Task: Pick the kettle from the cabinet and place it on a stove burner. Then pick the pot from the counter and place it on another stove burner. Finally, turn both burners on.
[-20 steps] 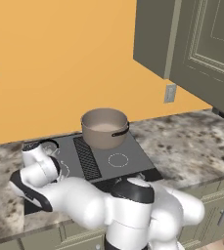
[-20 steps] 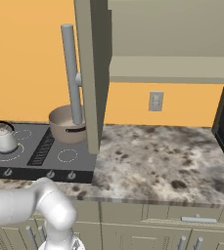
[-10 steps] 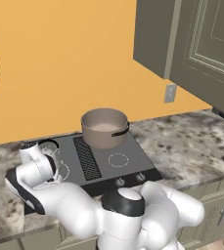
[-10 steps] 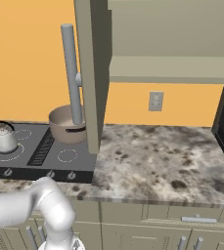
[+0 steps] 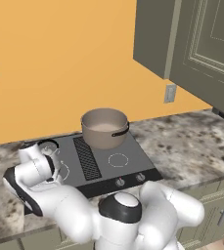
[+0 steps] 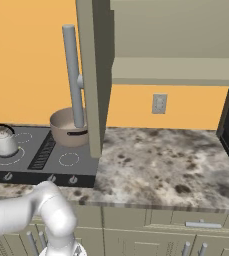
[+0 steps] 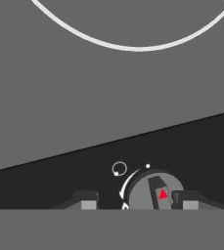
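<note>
1. The kettle (image 6: 5, 142) sits on the left burner ring, and the pot (image 5: 104, 128) sits on the rear burner (image 6: 67, 160) side right of the vent grille (image 5: 87, 158). Judging from that, what is left is the knobs.
2. My end effector (image 7: 138, 204) is low at the cooktop's front strip, and in the hand view its tips straddle a round knob (image 7: 155, 192) with a red marker. The jaws stand at a middling width on either side of the knob. I cannot tell whether the pads touch it yet.
3. To do this well, I should centre the knob between the tips and close evenly until both pads bear on it. Then I should turn about the knob's own axis without dragging sideways.
4. The cooktop (image 5: 133, 168) is flat, matt dark grey with thin white rings. The knob is a small grey disc with a raised bar, likely slippery. The pot is wide, tan metal with dark handles. The kettle is rounded and silvery with a black hoop. The countertop (image 6: 176, 165) is speckled granite.
</note>
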Robot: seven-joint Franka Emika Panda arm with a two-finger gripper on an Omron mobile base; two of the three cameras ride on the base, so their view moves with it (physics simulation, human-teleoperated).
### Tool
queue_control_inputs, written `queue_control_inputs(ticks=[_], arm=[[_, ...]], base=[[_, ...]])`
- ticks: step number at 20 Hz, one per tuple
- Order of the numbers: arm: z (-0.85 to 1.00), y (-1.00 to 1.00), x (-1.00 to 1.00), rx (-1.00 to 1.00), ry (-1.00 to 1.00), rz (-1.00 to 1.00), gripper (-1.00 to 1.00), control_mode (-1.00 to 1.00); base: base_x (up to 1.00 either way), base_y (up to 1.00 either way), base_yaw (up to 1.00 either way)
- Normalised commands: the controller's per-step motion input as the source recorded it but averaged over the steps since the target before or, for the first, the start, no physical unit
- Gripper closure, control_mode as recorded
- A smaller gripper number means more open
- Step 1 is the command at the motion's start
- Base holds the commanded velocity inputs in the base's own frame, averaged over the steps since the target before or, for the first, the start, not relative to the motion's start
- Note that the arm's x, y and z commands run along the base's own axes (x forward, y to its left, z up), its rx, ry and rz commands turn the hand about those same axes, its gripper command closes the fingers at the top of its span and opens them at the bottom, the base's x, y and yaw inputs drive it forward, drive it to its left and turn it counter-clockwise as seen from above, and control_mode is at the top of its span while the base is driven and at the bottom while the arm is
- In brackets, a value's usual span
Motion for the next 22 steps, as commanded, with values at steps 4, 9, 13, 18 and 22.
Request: queue_control_inputs(ticks=[4,9,13,18,22], arm=[[-0.27,0.00,-0.11,0.00,0.00,0.20,1.00,-1.00],[-0.29,0.00,-0.02,0.00,0.00,0.31,1.00,-1.00],[-0.30,-0.01,0.00,0.01,0.00,0.36,1.00,-1.00],[-0.31,-0.06,0.00,0.06,0.00,0.38,1.00,-1.00],[-0.29,0.00,0.00,0.07,0.00,0.38,1.00,-1.00]], base=[[0.00,0.00,0.00],[0.00,0.00,0.00],[0.00,0.00,0.00],[0.00,0.00,0.00],[0.00,0.00,0.00]])
